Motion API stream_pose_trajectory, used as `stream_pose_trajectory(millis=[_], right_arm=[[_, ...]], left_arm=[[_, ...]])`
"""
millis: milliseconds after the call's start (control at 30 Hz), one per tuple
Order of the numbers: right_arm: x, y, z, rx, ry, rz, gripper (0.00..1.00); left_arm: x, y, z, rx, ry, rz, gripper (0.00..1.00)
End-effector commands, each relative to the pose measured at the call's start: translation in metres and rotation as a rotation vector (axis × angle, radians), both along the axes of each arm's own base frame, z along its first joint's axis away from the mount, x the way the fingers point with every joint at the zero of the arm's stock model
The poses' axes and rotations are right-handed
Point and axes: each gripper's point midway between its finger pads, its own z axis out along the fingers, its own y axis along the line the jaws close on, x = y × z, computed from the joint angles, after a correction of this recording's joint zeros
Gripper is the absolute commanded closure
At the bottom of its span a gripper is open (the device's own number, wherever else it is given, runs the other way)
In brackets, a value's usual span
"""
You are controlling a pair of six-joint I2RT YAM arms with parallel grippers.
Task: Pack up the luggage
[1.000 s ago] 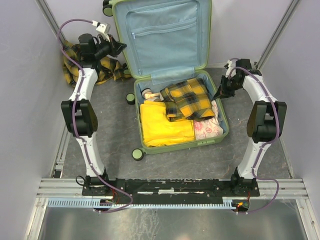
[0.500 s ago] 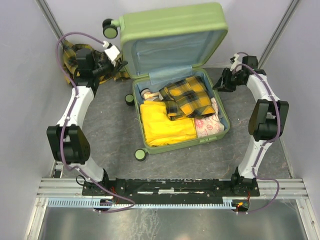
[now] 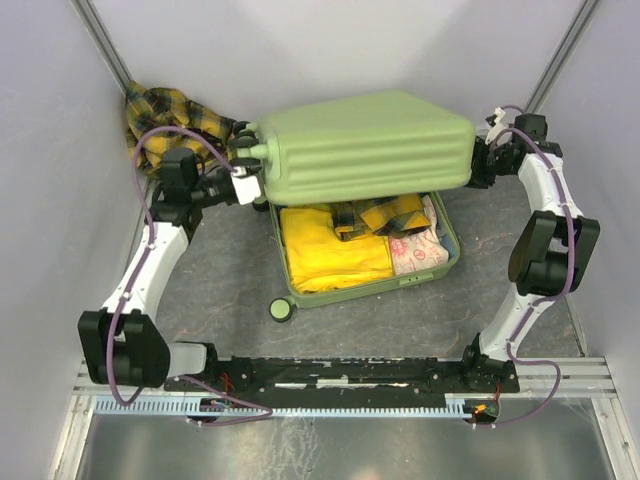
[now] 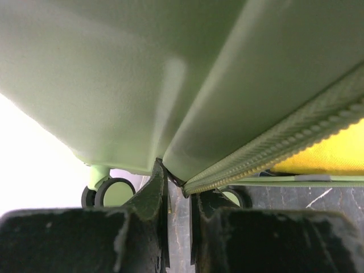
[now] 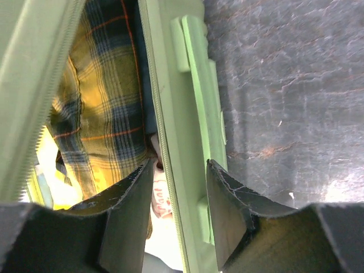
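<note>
The lime-green luggage lies open-side up. Its ribbed lid hangs half lowered over the base. Inside lie a yellow garment, a yellow plaid shirt and a white-pink printed cloth. My left gripper is at the lid's left edge. In the left wrist view its jaws are nearly closed, pinching the lid's rim. My right gripper is at the lid's right end. It is open, straddling the base's side wall beside the plaid shirt.
A second yellow plaid cloth is heaped in the back left corner, behind my left arm. A luggage wheel sticks out at the base's near left corner. Grey walls close in on the left, back and right.
The lid has swung from upright down to half closed over the clothes. My left gripper came down and nearer with the lid's left edge. My right gripper moved back and right along the lid's end.
</note>
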Motion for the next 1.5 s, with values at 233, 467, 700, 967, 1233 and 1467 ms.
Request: stream_pose_trajectory(millis=[233,467,700,967,1233,1467], right_arm=[[-0.02,0.003,0.014,-0.019,-0.025,0.051,0.5],[-0.026,-0.006,0.009,-0.053,-0.012,0.053,0.5],[-0.04,-0.021,0.001,-0.098,0.027,0.053,0.52],[-0.093,-0.055,-0.003,-0.072,0.087,-0.074,0.53],[-0.16,-0.058,-0.004,0.061,0.219,-0.297,0.59],[-0.211,-0.029,-0.028,0.149,0.425,-0.387,0.65]], left_arm=[[-0.114,-0.015,-0.107,0.191,0.222,-0.204,0.97],[-0.161,-0.009,-0.159,0.413,0.19,-0.328,0.54],[-0.187,0.015,-0.194,0.596,0.159,-0.379,0.28],[-0.202,0.036,-0.207,0.686,0.27,-0.349,0.17],[-0.247,0.047,-0.208,0.656,0.305,-0.401,0.19],[-0.261,0.029,-0.177,0.531,0.213,-0.405,0.18]])
